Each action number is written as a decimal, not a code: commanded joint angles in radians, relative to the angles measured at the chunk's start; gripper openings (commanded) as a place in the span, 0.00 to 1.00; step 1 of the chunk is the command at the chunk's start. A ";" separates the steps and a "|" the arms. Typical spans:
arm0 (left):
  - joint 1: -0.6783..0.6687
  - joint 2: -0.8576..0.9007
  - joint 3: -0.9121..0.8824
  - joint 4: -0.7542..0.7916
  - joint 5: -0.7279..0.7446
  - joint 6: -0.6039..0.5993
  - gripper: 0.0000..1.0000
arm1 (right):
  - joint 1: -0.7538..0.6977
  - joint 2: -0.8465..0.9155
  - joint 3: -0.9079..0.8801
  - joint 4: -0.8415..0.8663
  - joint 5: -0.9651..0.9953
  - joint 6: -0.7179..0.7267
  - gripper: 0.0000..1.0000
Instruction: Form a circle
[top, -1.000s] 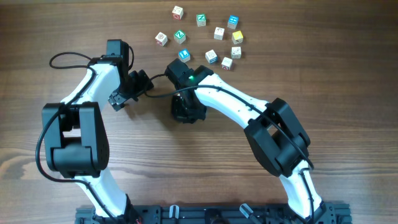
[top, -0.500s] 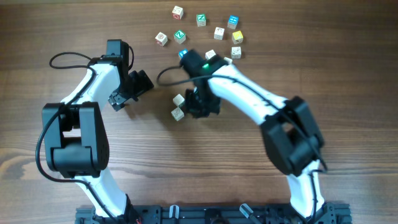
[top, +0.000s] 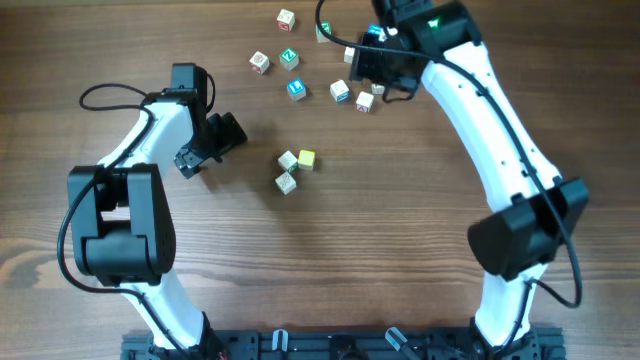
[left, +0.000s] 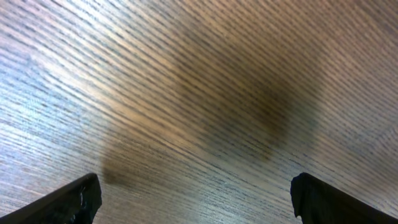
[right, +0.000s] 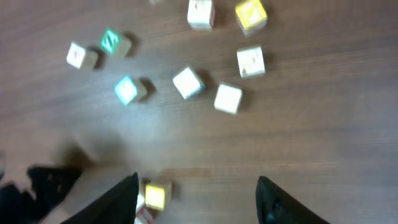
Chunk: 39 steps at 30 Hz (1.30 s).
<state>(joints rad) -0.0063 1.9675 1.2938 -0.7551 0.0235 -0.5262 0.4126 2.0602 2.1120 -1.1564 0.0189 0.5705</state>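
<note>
Mid-table, a small cluster holds a cream cube (top: 288, 159), a yellow cube (top: 306, 158) touching its right side, and another cream cube (top: 286, 182) just below; they make a short arc. My right gripper (top: 364, 64) hovers open and empty over the far scatter of cubes. In the right wrist view the right gripper (right: 196, 205) has bare wood between its fingers, with the yellow cube (right: 155, 195) just beside the left finger. My left gripper (top: 208, 147) stands wide open left of the cluster; the left wrist view shows only wood between the left gripper (left: 199, 202) fingers.
Loose letter cubes lie scattered at the far side: a teal-faced cube (top: 296, 89), a green-faced cube (top: 289, 57), white cubes (top: 340, 91) (top: 364, 101) (top: 260, 62) (top: 286, 18). A black cable (top: 110, 95) loops at the left arm.
My right arm has left the mid-table cluster and swung up to the far scatter, its jaws opening. The yellow cube now rests free beside the two cream cubes. The left arm has not moved.
</note>
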 joint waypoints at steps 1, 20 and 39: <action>0.003 0.011 -0.006 0.003 -0.010 -0.006 1.00 | 0.005 0.100 0.006 0.050 0.094 -0.005 0.64; 0.003 0.011 -0.006 0.003 -0.010 -0.006 1.00 | -0.031 0.411 0.006 0.201 0.078 0.035 0.48; 0.003 0.011 -0.006 0.003 -0.010 -0.006 1.00 | -0.030 0.188 0.009 0.005 0.065 0.031 0.19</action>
<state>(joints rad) -0.0063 1.9675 1.2938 -0.7551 0.0235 -0.5262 0.3817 2.3917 2.1155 -1.1149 0.0940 0.6041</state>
